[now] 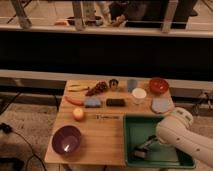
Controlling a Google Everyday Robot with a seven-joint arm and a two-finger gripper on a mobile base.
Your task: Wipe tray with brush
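Down in the near left corner of the tray [150,118], the claw [142,149] hangs low over the green floor, slanting down and leftward from the bulky white arm [179,134] that reaches in from the right. A small dark lump right at its tip, above the tray floor, I take to be the brush [138,154]. That low, slanted pose would suit pressing bristles onto the plastic and dragging them across, as wiping calls for. The claw seems to be clamped on the brush, though the two merge into one dark shape, and the pale handle cannot be picked out. The arm covers the right part of the tray, so whatever lies on that stretch of floor is hidden, and the arm itself is cut off at the right and lower edges. The tray sits at the near right corner of the wooden tabletop [107,142], probably to keep it within easy reach. The other things stand apart from it: a purple bowl [66,139] at the near left, and a blue pad [92,102], a black block [115,102] and a white cup [139,95] beyond. A thin item lying just left of the tray's far corner is too small to name.
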